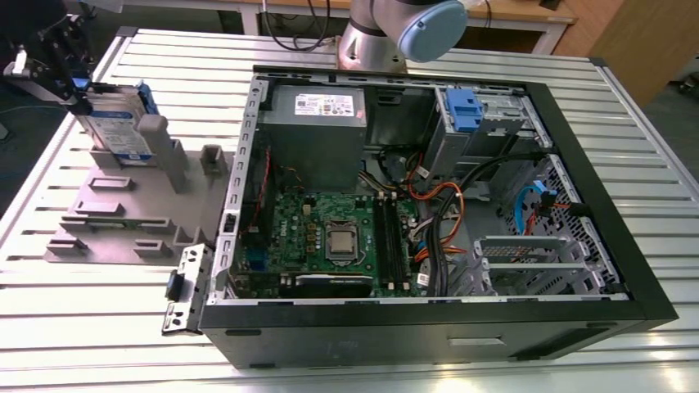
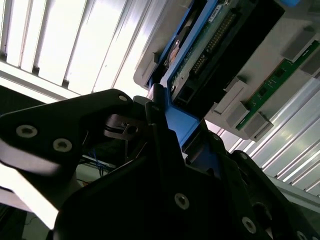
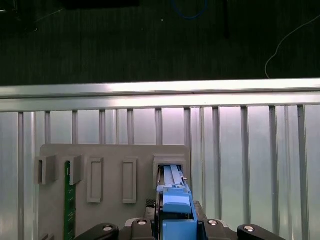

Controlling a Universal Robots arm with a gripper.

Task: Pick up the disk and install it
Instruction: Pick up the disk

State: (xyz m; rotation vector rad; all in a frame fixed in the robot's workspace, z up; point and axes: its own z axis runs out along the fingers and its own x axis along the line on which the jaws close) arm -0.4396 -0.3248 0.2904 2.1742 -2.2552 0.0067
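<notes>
The disk (image 1: 114, 123) stands upright in the grey holder rack (image 1: 120, 219) beside the open computer case (image 1: 437, 327), the gripper (image 1: 77, 94) seemingly clamped on its blue rail (image 2: 182, 125), so pick-up is in hand; freeing it calls for a straight lift out of the slot.

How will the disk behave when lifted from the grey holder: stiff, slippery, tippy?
Probably rigid: the disk looks like a metal-cased block. Its smooth blue rail at the gripper may be slippery. Standing on edge in the grey holder, it could tip once freed.
</notes>
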